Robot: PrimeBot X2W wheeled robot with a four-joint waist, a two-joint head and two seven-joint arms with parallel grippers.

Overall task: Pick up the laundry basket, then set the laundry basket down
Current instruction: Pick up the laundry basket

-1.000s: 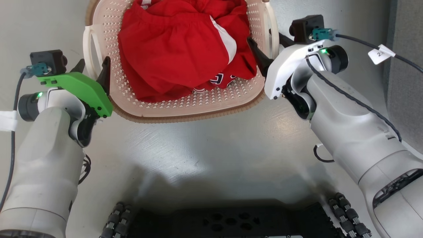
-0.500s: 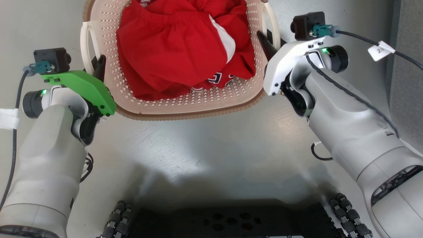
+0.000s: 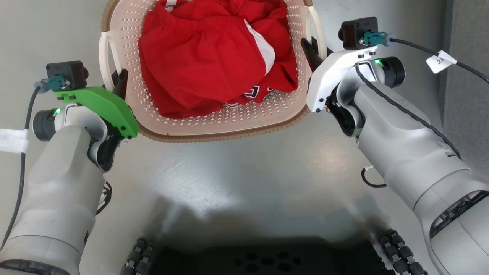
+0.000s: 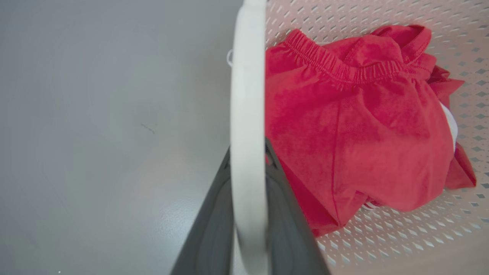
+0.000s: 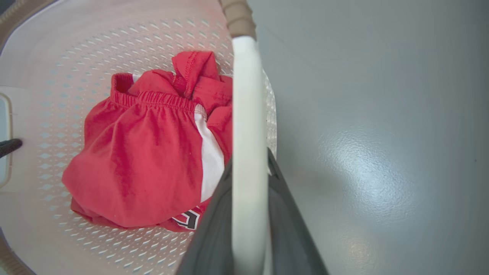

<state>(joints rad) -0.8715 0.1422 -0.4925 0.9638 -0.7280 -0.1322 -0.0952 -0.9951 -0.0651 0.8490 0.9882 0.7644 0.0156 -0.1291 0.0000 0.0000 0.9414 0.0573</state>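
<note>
The laundry basket (image 3: 229,118) is cream-white and perforated with a brown woven rim, and sits at the top centre of the head view with red clothes (image 3: 214,57) inside. My left gripper (image 3: 117,80) is shut on the basket's left white handle (image 4: 248,95), which runs up between the dark fingers (image 4: 214,229). My right gripper (image 3: 313,49) is shut on the right white handle (image 5: 248,114), with its fingers (image 5: 294,236) on either side. I cannot tell whether the basket rests on the floor or hangs just above it.
Grey glossy floor (image 3: 237,179) lies all around the basket. My dark wheeled base (image 3: 259,259) is at the bottom of the head view. A darker grey surface (image 3: 470,95) borders the right edge. Cables trail from both wrists.
One second ago both grippers stood open around the handles; both have since shut on them. The whole head view has shifted slightly since half a second ago.
</note>
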